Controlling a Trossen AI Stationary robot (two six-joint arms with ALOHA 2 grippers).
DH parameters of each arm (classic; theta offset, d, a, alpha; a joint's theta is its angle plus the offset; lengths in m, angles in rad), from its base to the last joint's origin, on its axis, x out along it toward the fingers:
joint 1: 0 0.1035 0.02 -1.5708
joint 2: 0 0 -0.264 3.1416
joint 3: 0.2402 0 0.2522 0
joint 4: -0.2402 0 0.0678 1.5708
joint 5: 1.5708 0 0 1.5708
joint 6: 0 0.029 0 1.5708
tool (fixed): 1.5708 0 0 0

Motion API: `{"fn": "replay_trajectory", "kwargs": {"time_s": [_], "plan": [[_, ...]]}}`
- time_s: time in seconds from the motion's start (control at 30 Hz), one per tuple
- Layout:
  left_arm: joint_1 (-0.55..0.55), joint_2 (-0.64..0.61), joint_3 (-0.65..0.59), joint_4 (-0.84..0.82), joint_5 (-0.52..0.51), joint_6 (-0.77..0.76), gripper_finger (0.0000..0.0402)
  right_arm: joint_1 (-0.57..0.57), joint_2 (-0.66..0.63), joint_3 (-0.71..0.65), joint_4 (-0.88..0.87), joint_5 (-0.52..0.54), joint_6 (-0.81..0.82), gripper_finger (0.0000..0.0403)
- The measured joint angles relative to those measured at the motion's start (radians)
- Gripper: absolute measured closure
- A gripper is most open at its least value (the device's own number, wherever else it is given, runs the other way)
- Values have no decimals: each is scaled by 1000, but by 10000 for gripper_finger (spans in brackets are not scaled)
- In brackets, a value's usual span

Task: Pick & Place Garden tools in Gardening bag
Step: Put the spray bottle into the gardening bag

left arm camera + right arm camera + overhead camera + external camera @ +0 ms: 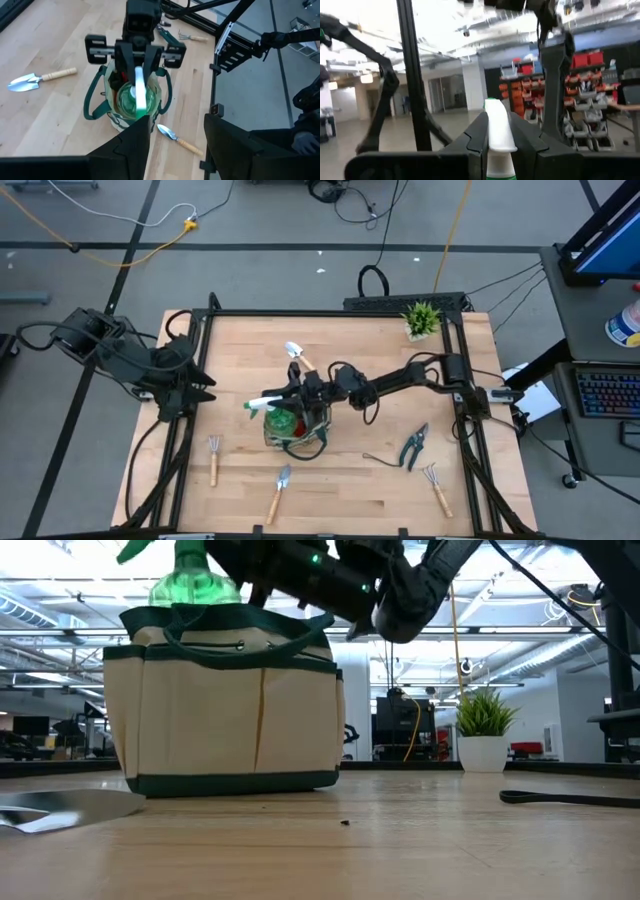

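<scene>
The beige, green-trimmed gardening bag stands on its base mid-table. A green spray bottle stands upright in its mouth, the white nozzle above the rim, with my right gripper shut on it. Something red lies inside the bag beside the bottle. My left gripper hangs open at the table's left edge, holding nothing and facing the bag. My right gripper pinches the spray bottle's white nozzle head between its two fingers, one on each side. The fingers reach in from the table's right, roughly level and slanting a little upward. The bottle stays upright, its green body down in the bag and its base hidden by the bag's wall.
On the wood lie a trowel beyond the bag, a fork-rake and another trowel on the near side, and teal shears and a rake near right. A potted plant stands at the far right.
</scene>
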Motion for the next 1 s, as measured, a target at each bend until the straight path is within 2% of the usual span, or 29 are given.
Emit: {"fn": "replay_trajectory", "kwargs": {"time_s": [0.43,0.57,1.0], "plan": [[0,0,0,-2,1,14,211,-7,0,0,-41,10,-5,354],[0,0,0,-2,1,15,211,-7,0,0,-111,60,4,335],[0,0,0,-2,1,27,211,-6,0,0,-135,51,1,271]]}}
